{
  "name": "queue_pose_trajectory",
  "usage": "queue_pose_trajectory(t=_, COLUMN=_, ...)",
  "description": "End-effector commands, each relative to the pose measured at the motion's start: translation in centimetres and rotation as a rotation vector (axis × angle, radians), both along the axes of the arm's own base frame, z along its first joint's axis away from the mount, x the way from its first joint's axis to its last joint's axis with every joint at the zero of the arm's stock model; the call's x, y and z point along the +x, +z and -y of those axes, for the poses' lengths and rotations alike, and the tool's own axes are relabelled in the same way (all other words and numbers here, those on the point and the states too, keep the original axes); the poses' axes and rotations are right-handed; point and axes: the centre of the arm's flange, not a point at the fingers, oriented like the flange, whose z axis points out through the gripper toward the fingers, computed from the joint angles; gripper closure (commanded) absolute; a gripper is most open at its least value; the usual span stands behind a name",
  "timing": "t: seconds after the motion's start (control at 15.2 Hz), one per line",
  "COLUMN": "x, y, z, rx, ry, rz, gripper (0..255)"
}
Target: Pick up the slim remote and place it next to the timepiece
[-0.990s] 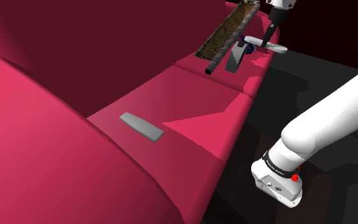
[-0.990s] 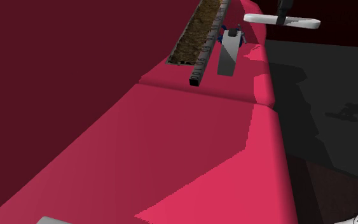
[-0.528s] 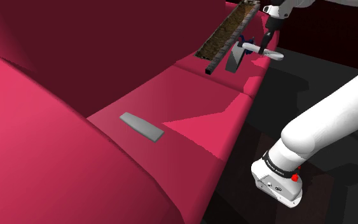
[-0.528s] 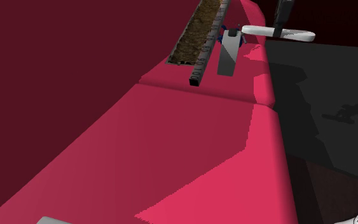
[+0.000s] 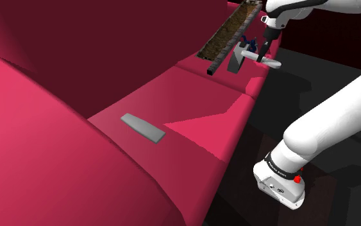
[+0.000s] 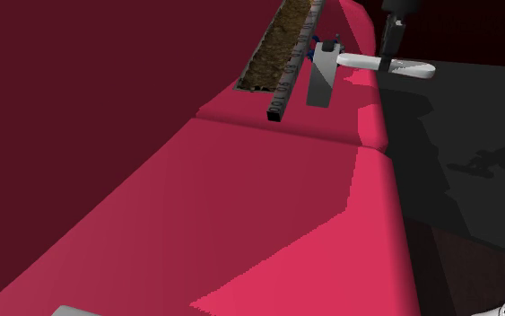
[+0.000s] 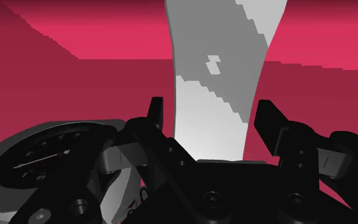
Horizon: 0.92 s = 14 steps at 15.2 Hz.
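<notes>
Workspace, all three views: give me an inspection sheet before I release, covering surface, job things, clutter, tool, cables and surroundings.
Surface: crimson sofa seat, partly in shadow.
Job's things: slim white remote, held level right beside the grey slab-shaped timepiece; in the second exterior view its outer end shows against the floor.
Clutter: flat grey rectangular remote lying on the near cushion; long dark trough with brown fill along the backrest, ending next to the timepiece.
Tool: black two-finger tool pointing down, shut on the slim white remote.
Cables: nothing seen.
Surroundings: dark floor in front of the sofa.
</notes>
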Motion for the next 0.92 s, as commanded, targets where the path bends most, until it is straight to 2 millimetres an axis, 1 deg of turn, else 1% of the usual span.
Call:
queue_pose_trajectory(t=0.0, x=0.0, y=-1.1, z=0.2, rx=0.000, ry=0.000, rz=0.001, gripper=255)
queue_pose_trajectory(t=0.86, x=0.0, y=-8.0, z=0.2, rx=0.000, ry=0.000, rz=0.001, gripper=255)
